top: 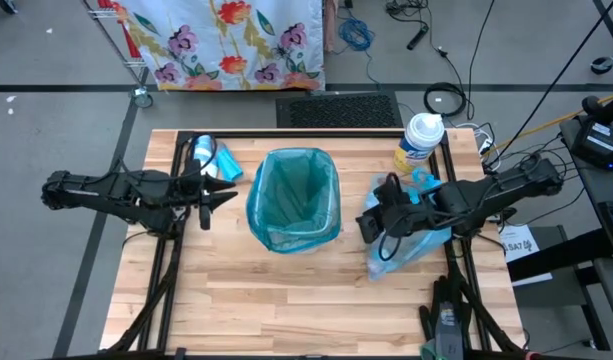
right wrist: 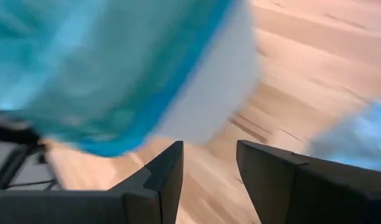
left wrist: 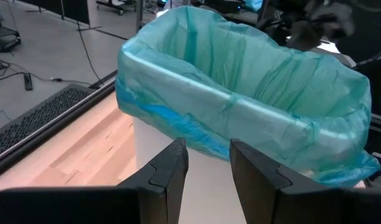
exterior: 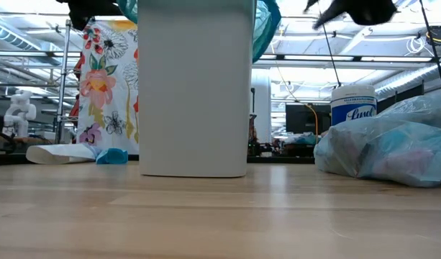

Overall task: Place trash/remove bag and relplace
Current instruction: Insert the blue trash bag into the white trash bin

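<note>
Teal bag (top: 294,195) lines the white bin (exterior: 195,86) at the table's (top: 286,300) middle, its rim folded down over the bin's top edge and its mouth open upward; from above its inside looks empty. Right of the bin, the pale-blue bag (top: 411,235) lies slumped on its side, full, with crumpled scraps showing through the plastic. A wipes tub (top: 421,140) stands just beyond it, and a white and blue object (top: 208,160) lies at the far left. Left gripper (top: 226,197) reaches level toward the bin's left rim, fingers spread with nothing between them. Right gripper (top: 369,225) hangs above the pale-blue bag, pointing at the bin, also spread and empty.
</note>
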You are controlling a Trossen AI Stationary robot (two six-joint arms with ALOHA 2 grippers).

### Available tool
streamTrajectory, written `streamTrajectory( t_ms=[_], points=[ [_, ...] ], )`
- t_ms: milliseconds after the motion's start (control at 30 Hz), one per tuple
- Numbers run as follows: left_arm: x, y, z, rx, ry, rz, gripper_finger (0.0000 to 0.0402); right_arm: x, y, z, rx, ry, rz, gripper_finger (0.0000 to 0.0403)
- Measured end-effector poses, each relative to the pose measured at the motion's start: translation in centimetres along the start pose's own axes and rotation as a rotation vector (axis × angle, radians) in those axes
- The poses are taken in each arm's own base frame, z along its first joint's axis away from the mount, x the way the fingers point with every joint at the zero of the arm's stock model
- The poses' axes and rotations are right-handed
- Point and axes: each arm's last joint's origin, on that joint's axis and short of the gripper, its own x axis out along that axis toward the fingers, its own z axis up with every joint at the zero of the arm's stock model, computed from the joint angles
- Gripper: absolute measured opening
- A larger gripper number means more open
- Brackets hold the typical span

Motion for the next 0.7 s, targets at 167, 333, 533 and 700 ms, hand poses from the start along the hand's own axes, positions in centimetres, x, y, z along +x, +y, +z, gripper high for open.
streamTrajectory(
  t_ms=[167, 333, 533, 700],
  points=[
    [0.0, 0.0, 0.0, -0.001, 0.000, 0.000, 0.0125, 0.4, -1.2, -0.6, 0.093, 0.039, -0.144, 0.0141],
    [0.0, 0.0, 0.0, 0.000, 0.003, 0.000, 0.0125, 0.8, -1.4, -0.9, 0.094, 0.049, -0.190, 0.0141],
    [0.0, 0.0, -0.1, -0.023, 0.020, -0.020, 0.0125, 1.3, -1.1, -1.1, 0.070, 0.051, -0.188, 0.0141],
    [0.3, 0.0, -0.6, -0.053, 0.068, -0.003, 0.0122, 1.5, -1.0, -1.1, 0.046, -0.022, -0.205, 0.0130]
  ],
)
